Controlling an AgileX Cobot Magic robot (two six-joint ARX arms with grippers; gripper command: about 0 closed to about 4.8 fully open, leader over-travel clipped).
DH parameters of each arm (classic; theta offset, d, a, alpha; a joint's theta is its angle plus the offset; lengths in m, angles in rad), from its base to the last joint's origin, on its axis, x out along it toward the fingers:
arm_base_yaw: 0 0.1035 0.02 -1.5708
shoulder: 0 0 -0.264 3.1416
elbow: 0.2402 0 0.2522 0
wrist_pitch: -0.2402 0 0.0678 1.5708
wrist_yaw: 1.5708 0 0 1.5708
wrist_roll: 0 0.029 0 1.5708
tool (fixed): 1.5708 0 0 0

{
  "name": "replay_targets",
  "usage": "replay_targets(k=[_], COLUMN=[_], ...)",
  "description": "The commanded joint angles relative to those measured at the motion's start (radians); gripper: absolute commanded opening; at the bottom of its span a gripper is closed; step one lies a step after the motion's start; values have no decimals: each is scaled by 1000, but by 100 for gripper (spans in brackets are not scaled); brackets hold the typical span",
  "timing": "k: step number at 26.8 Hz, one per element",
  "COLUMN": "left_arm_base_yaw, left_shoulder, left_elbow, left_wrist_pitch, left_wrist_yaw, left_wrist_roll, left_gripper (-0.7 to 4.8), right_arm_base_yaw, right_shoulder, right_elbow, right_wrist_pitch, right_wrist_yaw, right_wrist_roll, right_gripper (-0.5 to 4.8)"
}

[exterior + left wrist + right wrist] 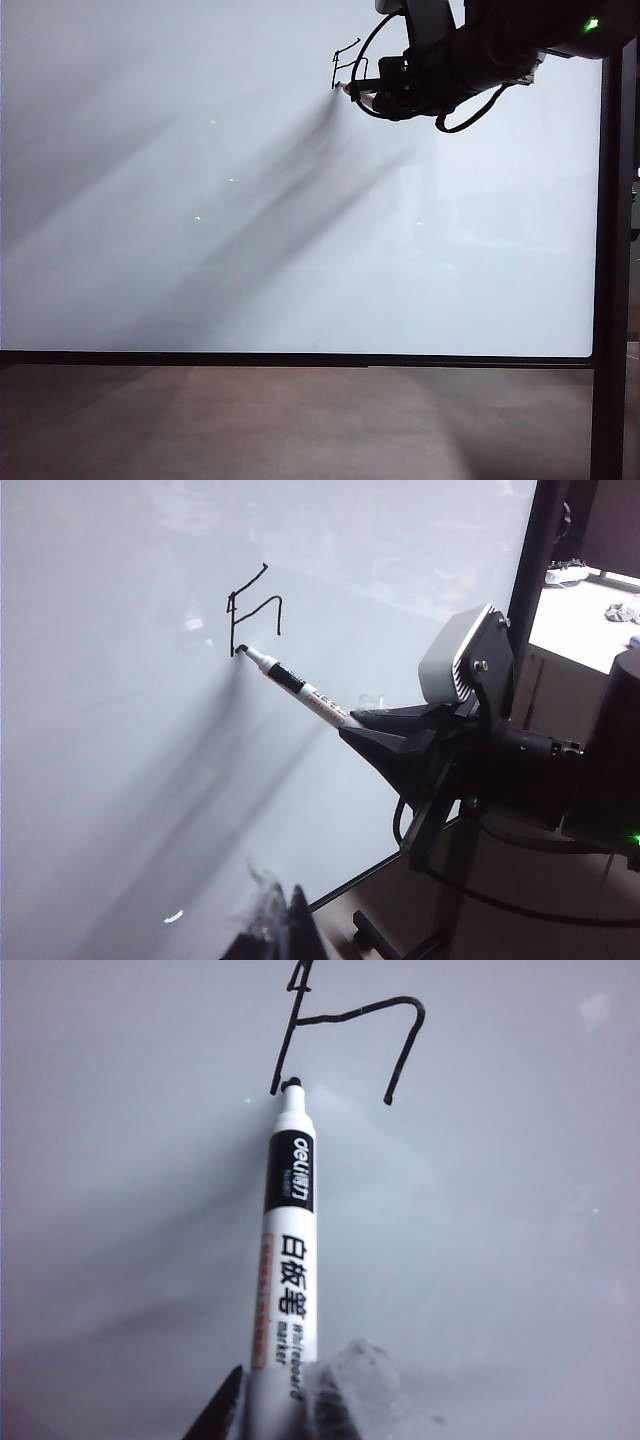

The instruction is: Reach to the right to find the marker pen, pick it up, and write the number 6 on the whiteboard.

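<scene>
The whiteboard (250, 200) fills nearly the whole exterior view, glossy white in a thin black frame, streaked with long grey shadows, with a black upright post (610, 280) at its right edge and a brown floor (300, 420) below. The left hand (285, 925) shows only as dark fingertips low in its own wrist view, near the board and well apart from the writing; whether it stands wide or narrow I cannot tell. The unfinished number 6 (250, 610), a few thin angular black strokes, sits high on the board, just beyond the pen's tip. The right hand (370, 730) reaches in from the upper right and is closed on the marker pen (288, 1250), gripping its rear end, the dark tip touching the board at the lower end of the figure's long stroke
</scene>
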Motion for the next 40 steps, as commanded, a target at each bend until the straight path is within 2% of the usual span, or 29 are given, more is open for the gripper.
replay_targets(k=[1, 18, 40], left_arm_base_yaw=[0, 0, 0], left_shoulder=[-3, -3, -3], left_elbow=[6, 5, 6], left_wrist_pitch=[12, 12, 12], left_wrist_yaw=[0, 0, 0], left_wrist_roll=[-3, -3, -3], left_gripper=[-5, -5, -5], right_arm_base_yaw=[-2, -2, 1], right_shoulder=[-5, -19, -77], right_elbow=[6, 5, 5], right_wrist_pitch=[3, -47, -67], right_wrist_yaw=[55, 143, 107], right_wrist_roll=[3, 9, 28], right_gripper=[30, 30, 31])
